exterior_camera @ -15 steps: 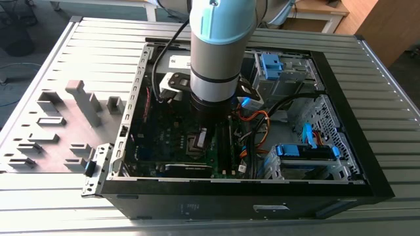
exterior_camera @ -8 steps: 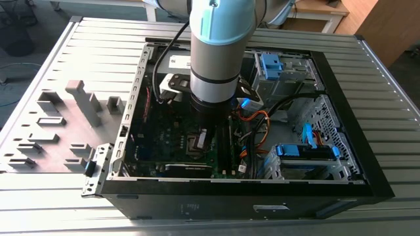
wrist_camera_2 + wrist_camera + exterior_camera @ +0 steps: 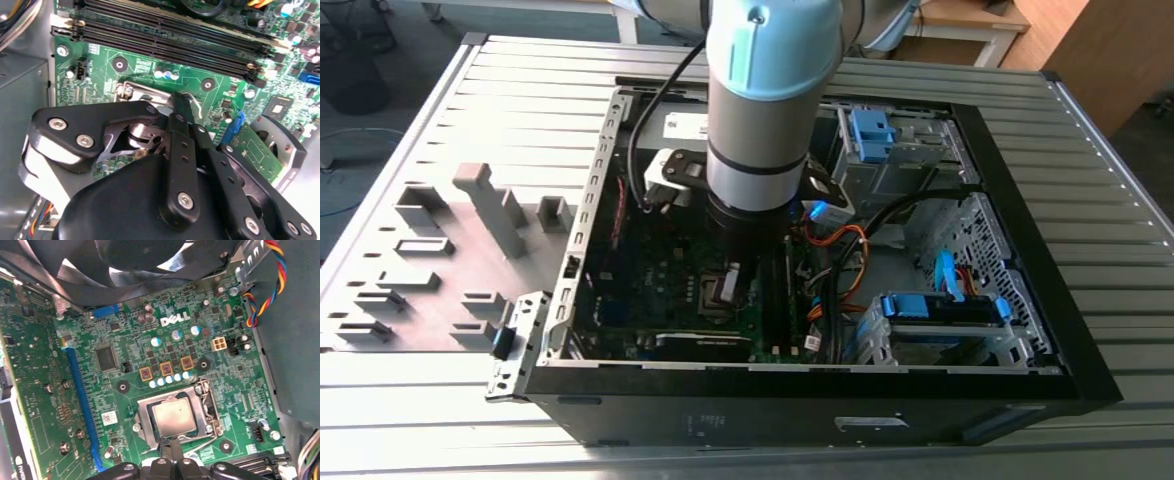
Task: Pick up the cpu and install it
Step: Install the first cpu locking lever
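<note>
1. nearest the lens in the second wrist view, the black linkage gripper (image 3: 177, 107) hangs over the green motherboard (image 3: 150, 65); its two slim fingers (image 3: 179, 102) lie pressed together with no gap, their tips down at the edge of the metal socket frame (image 3: 127, 90).
2. in the first wrist view the same closed fingertips (image 3: 172, 447) sit just beside the rim of the hinged metal socket frame (image 3: 145, 412), and nothing is held between them.
3. the small flat square cpu with its dull silver-grey top (image 3: 173, 417) lies level inside the socket, ringed by the frame, with the fingertips just off one of its edges.
4. a thin wire lever (image 3: 212, 435) runs along one side of the socket.
5. long black memory slots (image 3: 170, 37) lie in parallel rows on the board beyond the socket in the second wrist view.
6. a blue expansion slot (image 3: 82, 405) runs along the board, well apart from the cpu, and a large black fan (image 3: 130, 265) overhangs the board's far edge.
7. in the exterior view the grey and light-blue robot arm (image 3: 761, 90) reaches straight down into the open black pc case (image 3: 1041, 300), which lies on its side on a ribbed metal table (image 3: 454, 400).
8. a grey holder fixture (image 3: 440, 250) stands on the table toward the exterior view's left.
</note>
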`<state>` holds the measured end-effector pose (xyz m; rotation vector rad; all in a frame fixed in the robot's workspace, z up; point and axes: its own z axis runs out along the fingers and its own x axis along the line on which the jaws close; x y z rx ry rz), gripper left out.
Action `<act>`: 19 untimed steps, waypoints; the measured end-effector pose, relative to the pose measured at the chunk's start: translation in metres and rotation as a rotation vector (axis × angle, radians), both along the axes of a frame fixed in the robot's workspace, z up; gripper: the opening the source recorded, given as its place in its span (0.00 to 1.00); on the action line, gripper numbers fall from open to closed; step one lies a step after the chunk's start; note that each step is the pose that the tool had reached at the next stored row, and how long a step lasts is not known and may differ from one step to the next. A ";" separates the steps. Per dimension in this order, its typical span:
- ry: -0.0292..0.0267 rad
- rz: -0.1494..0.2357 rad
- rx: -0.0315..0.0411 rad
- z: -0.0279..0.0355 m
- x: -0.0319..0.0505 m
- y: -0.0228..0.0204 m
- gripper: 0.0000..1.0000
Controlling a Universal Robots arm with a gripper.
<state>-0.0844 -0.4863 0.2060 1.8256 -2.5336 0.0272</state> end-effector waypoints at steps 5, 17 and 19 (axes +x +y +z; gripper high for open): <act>0.0021 0.000 0.0287 -0.0018 0.0001 -0.0017 0.11; 0.0289 0.000 0.0430 -0.0039 0.0016 -0.0055 0.11; 0.0459 -0.001 0.0436 -0.0047 0.0023 -0.0060 0.11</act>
